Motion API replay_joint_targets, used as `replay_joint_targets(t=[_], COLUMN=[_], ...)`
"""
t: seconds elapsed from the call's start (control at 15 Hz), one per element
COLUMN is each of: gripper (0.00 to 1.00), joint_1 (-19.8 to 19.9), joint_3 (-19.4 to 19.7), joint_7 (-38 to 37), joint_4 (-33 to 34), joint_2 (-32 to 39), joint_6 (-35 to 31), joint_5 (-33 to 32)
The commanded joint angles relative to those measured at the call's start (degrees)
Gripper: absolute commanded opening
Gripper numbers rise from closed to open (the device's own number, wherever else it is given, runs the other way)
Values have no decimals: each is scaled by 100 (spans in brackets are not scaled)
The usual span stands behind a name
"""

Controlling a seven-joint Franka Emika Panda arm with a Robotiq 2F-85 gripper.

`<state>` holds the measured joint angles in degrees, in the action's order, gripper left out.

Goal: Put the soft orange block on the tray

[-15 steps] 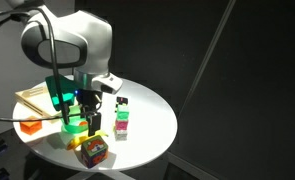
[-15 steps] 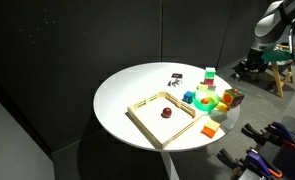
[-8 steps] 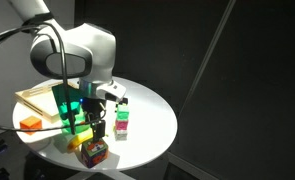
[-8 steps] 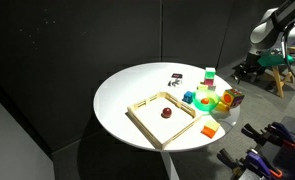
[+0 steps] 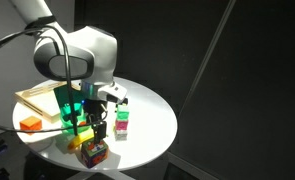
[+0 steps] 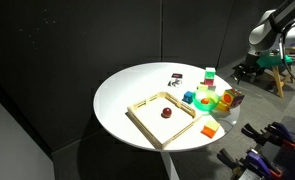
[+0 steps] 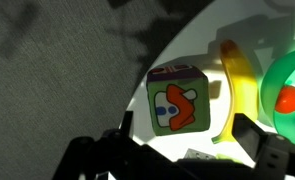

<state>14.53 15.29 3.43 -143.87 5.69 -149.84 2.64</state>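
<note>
Plainly, orange block lies well apart from pincer.

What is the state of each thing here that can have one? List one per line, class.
gripper: open, holding nothing.
orange block: lying on the table, outside the tray, not held.
tray: flat on the table, one dark red thing inside.
green bowl: upright, an orange round thing inside.
patterned cube: sitting on the table, not gripped.
</note>
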Motion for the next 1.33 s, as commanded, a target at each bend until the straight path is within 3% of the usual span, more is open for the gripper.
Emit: replay_joint_targets(t=[0.0, 0.6, 1.27], gripper=[100, 100, 100], joint_1=[41, 122, 223], joint_3=[-36, -189, -366], joint_7=[58, 589, 669], joint_4=[30, 148, 388], joint_2=[27, 425, 933], joint_6=[-10, -482, -719], joint_5=[72, 698, 673])
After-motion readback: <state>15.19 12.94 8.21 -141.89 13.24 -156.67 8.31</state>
